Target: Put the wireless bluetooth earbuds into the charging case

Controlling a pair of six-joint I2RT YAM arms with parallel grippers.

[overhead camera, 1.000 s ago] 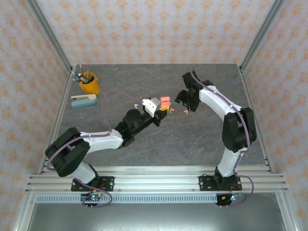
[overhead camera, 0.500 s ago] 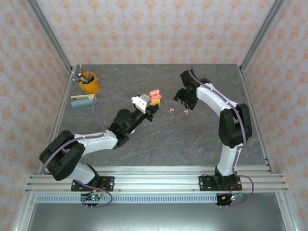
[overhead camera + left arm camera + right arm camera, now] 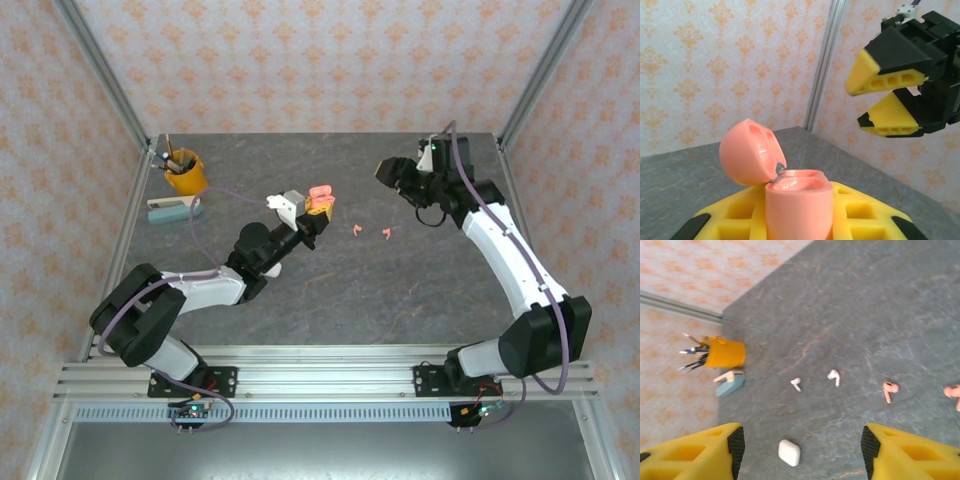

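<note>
**Left end effector (image 3: 318, 207) grips the opened charging case (image 3: 320, 194); nothing loaded yet**

From above, the left end effector is clamped on the salmon charging case. It carries the case clear of the tabletop (image 3: 420, 290), around the middle and toward the far side. Just right of it, two salmon earbuds (image 3: 357, 230) lie loose on the tabletop, a little apart from each other. The right end effector (image 3: 388, 172) hovers farther right and farther back, holding nothing.

In the left wrist view the case stands between the yellow fingers with its lid (image 3: 747, 157) hinged back to the left. Its wells look empty, though their bottoms are hidden at this angle. The right end effector hangs at upper right, jaws parted with only air between them.

In the right wrist view its fingers stand wide apart and empty. On the tabletop beneath lie two white earbuds (image 3: 834, 376), with the salmon pair to their right. A white case (image 3: 789, 452) lies near them, apparently closed.

The salmon case is open and presented, so that step looks done. All four earbuds lie out on the tabletop, so every pick and every insertion remains.
</note>
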